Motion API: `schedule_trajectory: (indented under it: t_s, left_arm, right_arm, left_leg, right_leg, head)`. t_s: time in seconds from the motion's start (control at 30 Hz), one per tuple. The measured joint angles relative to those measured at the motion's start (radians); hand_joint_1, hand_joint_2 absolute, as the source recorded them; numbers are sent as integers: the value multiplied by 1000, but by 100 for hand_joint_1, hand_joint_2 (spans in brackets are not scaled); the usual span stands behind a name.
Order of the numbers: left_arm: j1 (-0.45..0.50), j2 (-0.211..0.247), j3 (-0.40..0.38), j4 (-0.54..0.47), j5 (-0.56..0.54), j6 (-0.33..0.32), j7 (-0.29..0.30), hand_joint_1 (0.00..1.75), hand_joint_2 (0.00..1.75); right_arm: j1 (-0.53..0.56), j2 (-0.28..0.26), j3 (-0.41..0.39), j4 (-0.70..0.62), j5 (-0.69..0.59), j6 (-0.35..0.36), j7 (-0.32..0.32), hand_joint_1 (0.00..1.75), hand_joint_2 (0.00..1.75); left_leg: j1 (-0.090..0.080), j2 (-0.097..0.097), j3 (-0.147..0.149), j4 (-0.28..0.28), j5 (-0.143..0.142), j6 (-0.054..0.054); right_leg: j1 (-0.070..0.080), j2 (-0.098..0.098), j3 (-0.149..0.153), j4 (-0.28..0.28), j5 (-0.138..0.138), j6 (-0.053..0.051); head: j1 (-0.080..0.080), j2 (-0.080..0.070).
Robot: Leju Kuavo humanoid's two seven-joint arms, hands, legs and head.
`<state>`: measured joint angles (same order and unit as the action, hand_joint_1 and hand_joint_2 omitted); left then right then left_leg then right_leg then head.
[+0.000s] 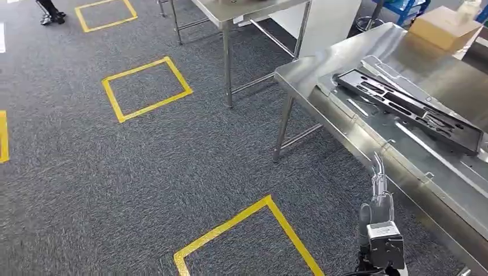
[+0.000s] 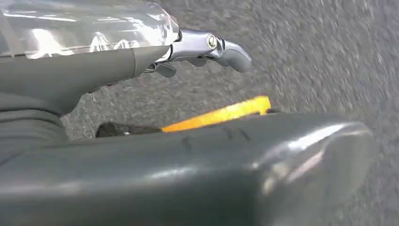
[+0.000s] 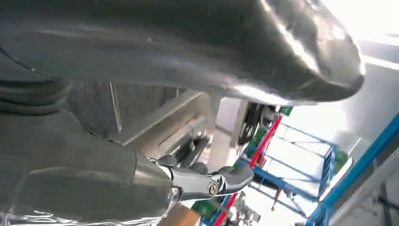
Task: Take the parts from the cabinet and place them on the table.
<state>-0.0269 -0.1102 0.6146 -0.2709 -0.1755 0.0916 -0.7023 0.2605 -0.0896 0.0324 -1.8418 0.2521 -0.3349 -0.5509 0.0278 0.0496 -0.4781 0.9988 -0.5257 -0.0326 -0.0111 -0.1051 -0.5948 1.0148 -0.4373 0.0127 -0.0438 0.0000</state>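
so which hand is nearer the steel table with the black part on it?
Right. The right hand hangs beside the steel table's edge, where the black part lies. The left hand faces carpet, holding nothing.

right hand [image 1: 380, 198] raised, fingers [image 1: 377, 172] straight, empty | left hand [image 2: 141, 94] seemingly open, fingers extended

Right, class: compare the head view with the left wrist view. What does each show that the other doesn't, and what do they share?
Only the head view shows the steel table with a long black part lying on it, a cardboard box at its far end, a second steel table beyond, and the right hand held beside the table edge. Only the left wrist view shows the left hand close up, fingers extended and holding nothing. Both share the grey carpet and yellow floor tape.
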Motion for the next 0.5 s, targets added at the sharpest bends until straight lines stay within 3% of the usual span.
schedule_trajectory:
  t_s: [0.07, 0.1, 0.13, 0.17, 0.2, 0.23, 0.27, 0.3, 0.33, 0.37, 0.4, 0.43, 0.47, 0.5]
  left_arm:
    - [5, 3, 0, 3, 0, -1, 0, 0, 0]
    - [9, 5, 0, 5, 0, 0, 0, 0, 0]
    - [10, 6, 1, 7, 0, 0, 0, 0, 0]
    - [11, 7, 1, 7, 0, -2, 1, 0, 0]
    - [9, 10, 1, 7, 0, -3, 0, 0, 0]
    - [7, 10, 1, 7, 5, -4, 0, 0, 0]
    - [6, 10, 1, 7, 7, -7, 0, 0, 0]
    - [7, 10, 1, 7, 11, -7, 0, 0, 0]
    - [8, 10, 1, 7, 13, -6, 0, 0, 0]
    - [8, 10, 1, 7, 16, -1, 0, 0, 0]
    - [6, 9, 1, 9, 19, 6, 0, 0, 0]
    - [1, 8, 1, 18, 21, 12, 7, 0, 0]
    - [-5, 2, 1, 27, 21, 18, 22, 0, 0]
    - [-11, 0, 2, 31, 21, 29, 44, 0, 0]
  right_arm:
    - [-4, -4, 4, 4, 0, -1, 0, 0, 0]
    - [-4, -4, 6, 7, 1, -1, 1, 0, 0]
    - [-5, -5, 8, 10, 3, -1, 3, 0, 0]
    - [-6, -7, 13, 15, 9, 1, 6, 0, 0]
    - [-9, -13, 19, 21, 21, 3, 9, 0, 0]
    - [-19, -21, 31, 37, 35, 6, 16, 0, 0]
    - [-34, -24, 43, 56, 52, 8, 23, 0, 0]
    - [-53, -28, 60, 82, 73, 16, 38, 0, 0]
    - [-75, -28, 77, 112, 95, 30, 55, 0, 0]
    - [-113, -29, 112, 170, 138, 31, 83, 0, 0]
    - [-148, -27, 143, 228, 188, 19, 102, 0, 0]
    - [-197, -24, 184, 311, 262, -8, 134, 0, 0]
    - [-243, -16, 224, 404, 363, -46, 186, 0, 0]
    - [-292, -1, 256, 518, 459, -94, 238, 0, 0]
  left_leg:
    - [-10, -13, -19, 3, 8, 18]
    - [-13, -18, -28, -2, 19, 33]
    - [-10, -21, -34, -3, 30, 45]
    - [-12, -26, -49, -3, 41, 53]
    - [-15, -33, -63, -3, 55, 61]
    - [-20, -42, -79, -2, 69, 64]
    - [-26, -51, -96, -1, 82, 67]
    - [-31, -60, -113, 0, 95, 68]
    - [-34, -67, -125, 0, 104, 69]
    - [-35, -79, -142, 2, 117, 68]
    - [-35, -89, -153, 2, 123, 68]
    - [-34, -97, -163, 2, 134, 66]
    - [-33, -104, -171, 2, 146, 63]
    - [-36, -112, -176, 2, 155, 60]
  right_leg:
    - [-8, -17, 1, -2, 15, 18]
    - [-13, -24, -1, -2, 23, 27]
    - [-20, 4, -7, 8, 5, 34]
    - [-20, 53, -22, 42, -53, 36]
    - [-17, 81, -41, 109, -126, 32]
    - [-13, 94, -62, 186, -183, 28]
    - [-9, 98, -75, 251, -217, 22]
    - [-3, 101, -75, 291, -220, 15]
    - [3, 102, -58, 288, -201, 8]
    - [13, 105, -13, 239, -156, -3]
    - [22, 111, 35, 172, -120, -13]
    - [32, 131, 99, 82, -93, -26]
    - [42, 171, 155, -6, -108, -43]
    - [40, 177, 184, -62, -123, -50]
  head:
    - [0, 0]
    - [0, 0]
    - [0, 0]
    - [0, 0]
    - [0, 0]
    - [0, 0]
    - [0, 0]
    - [0, 0]
    - [0, 0]
    - [0, 0]
    - [0, 0]
    - [0, 0]
    - [0, 0]
    - [0, 0]
